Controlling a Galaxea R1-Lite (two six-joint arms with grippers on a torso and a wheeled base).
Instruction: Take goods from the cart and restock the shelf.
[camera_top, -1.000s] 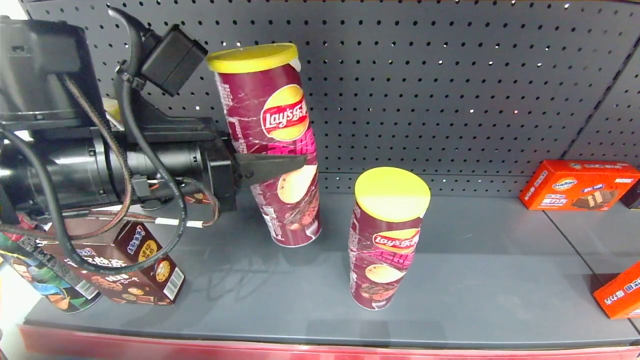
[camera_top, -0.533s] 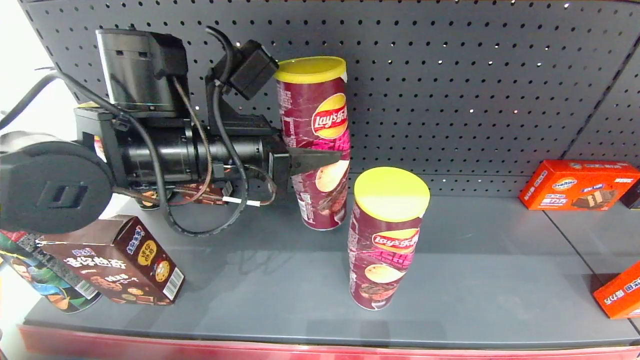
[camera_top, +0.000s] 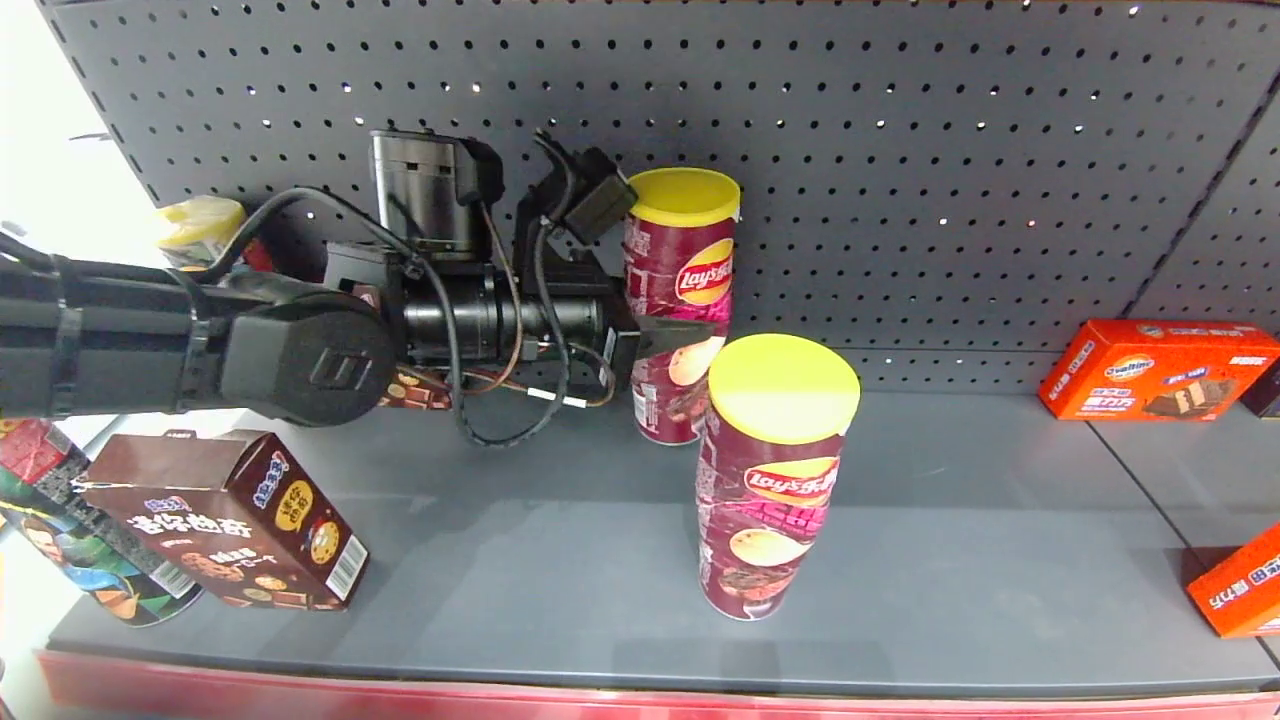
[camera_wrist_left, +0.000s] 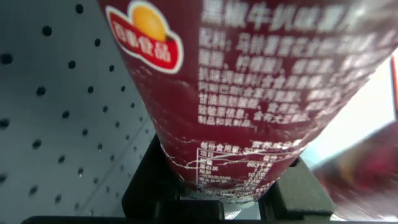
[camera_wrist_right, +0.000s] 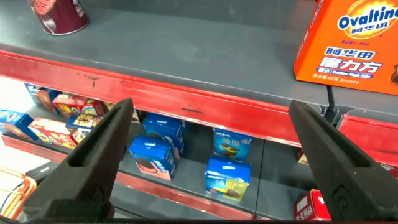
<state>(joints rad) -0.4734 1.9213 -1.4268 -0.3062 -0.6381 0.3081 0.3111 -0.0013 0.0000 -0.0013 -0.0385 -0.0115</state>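
Observation:
My left gripper (camera_top: 690, 335) is shut on a maroon chip can with a yellow lid (camera_top: 680, 290). It holds the can upright close to the pegboard back wall (camera_top: 900, 150), base still above the grey shelf (camera_top: 950, 520). In the left wrist view the can (camera_wrist_left: 249, 81) sits between the two black fingers (camera_wrist_left: 155, 186). A second identical can (camera_top: 775, 470) stands in front of it, slightly to the right and nearer the shelf's front. My right gripper (camera_wrist_right: 211, 168) hangs open before the red shelf edge (camera_wrist_right: 186, 93), holding nothing.
A brown cookie box (camera_top: 225, 520) lies at the front left of the shelf. Orange boxes sit at the back right (camera_top: 1160, 368) and the front right (camera_top: 1240, 585). Blue boxes (camera_wrist_right: 155, 146) stand on the lower shelf. Bare shelf lies between the cans and the orange boxes.
My left arm has carried the held can rightward and deeper into the shelf, from the left to a spot by the pegboard behind the standing can. The standing can has not moved.

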